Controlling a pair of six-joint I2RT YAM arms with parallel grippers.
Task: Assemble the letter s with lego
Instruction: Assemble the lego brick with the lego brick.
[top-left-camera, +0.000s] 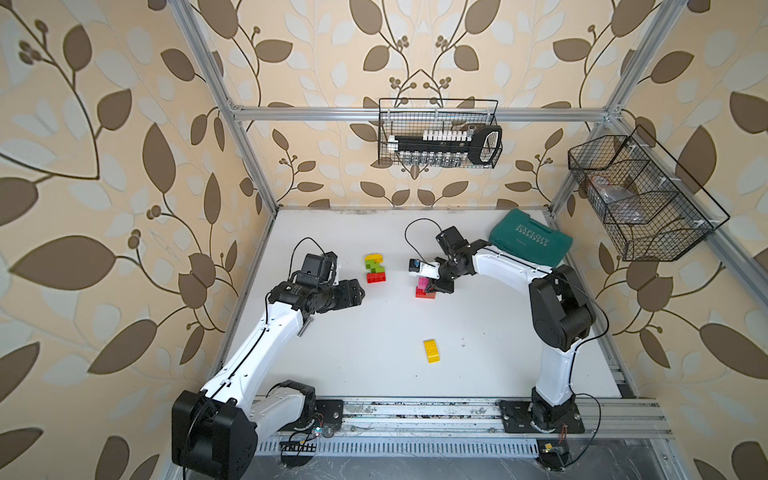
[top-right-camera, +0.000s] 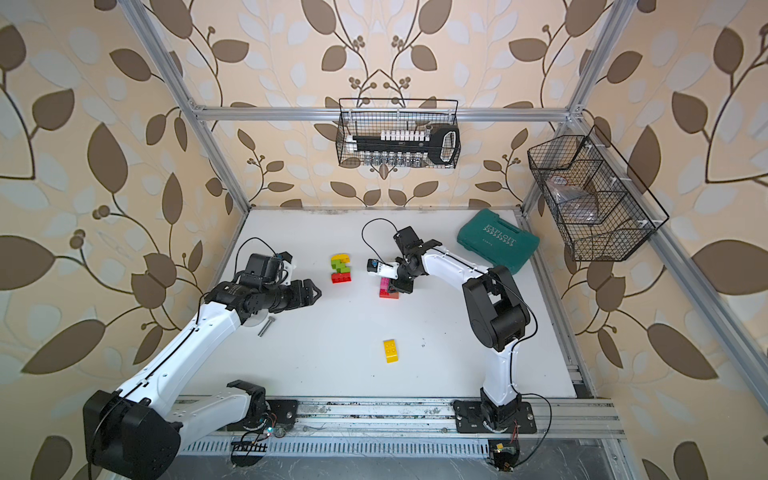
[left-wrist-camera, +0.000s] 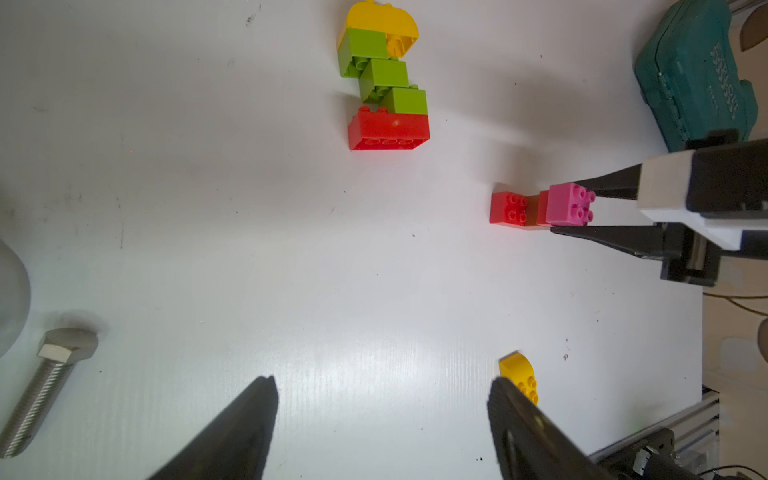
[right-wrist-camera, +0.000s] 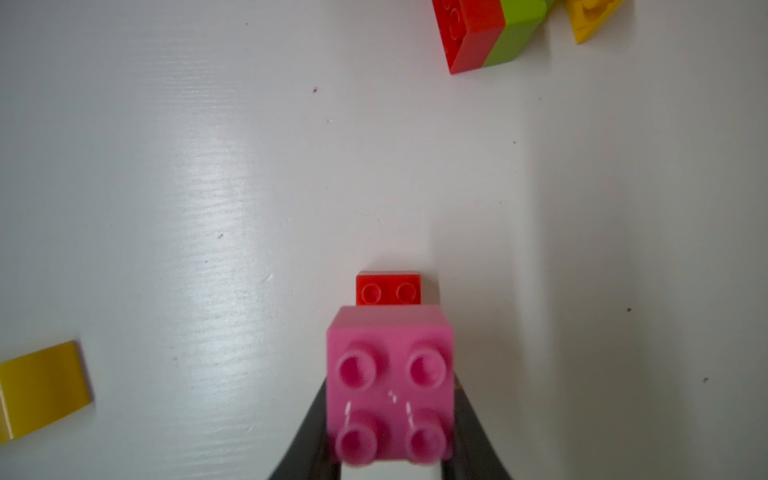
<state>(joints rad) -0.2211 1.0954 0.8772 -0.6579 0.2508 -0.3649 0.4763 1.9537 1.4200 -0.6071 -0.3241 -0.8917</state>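
A joined run of lego (top-left-camera: 376, 268) (top-right-camera: 341, 268) (left-wrist-camera: 384, 79), with yellow at one end, lime green in the middle and red at the other end, lies flat mid-table. To its right my right gripper (top-left-camera: 432, 286) (right-wrist-camera: 390, 399) is shut on a pink brick (left-wrist-camera: 569, 204) (right-wrist-camera: 388, 382). The pink brick is over one end of a low red piece (left-wrist-camera: 509, 208) (right-wrist-camera: 388, 289); I cannot tell whether they touch. A loose yellow brick (top-left-camera: 432, 351) (top-right-camera: 390, 351) lies nearer the front. My left gripper (top-left-camera: 362, 292) (left-wrist-camera: 381, 384) hovers open and empty, left of the lego run.
A teal case (top-left-camera: 530, 243) lies at the back right. A steel bolt (top-left-camera: 305, 327) (left-wrist-camera: 41, 386) rests under the left arm. Two wire baskets (top-left-camera: 440, 133) (top-left-camera: 640, 199) hang on the walls. A metal rail (top-left-camera: 415, 415) borders the table's front edge.
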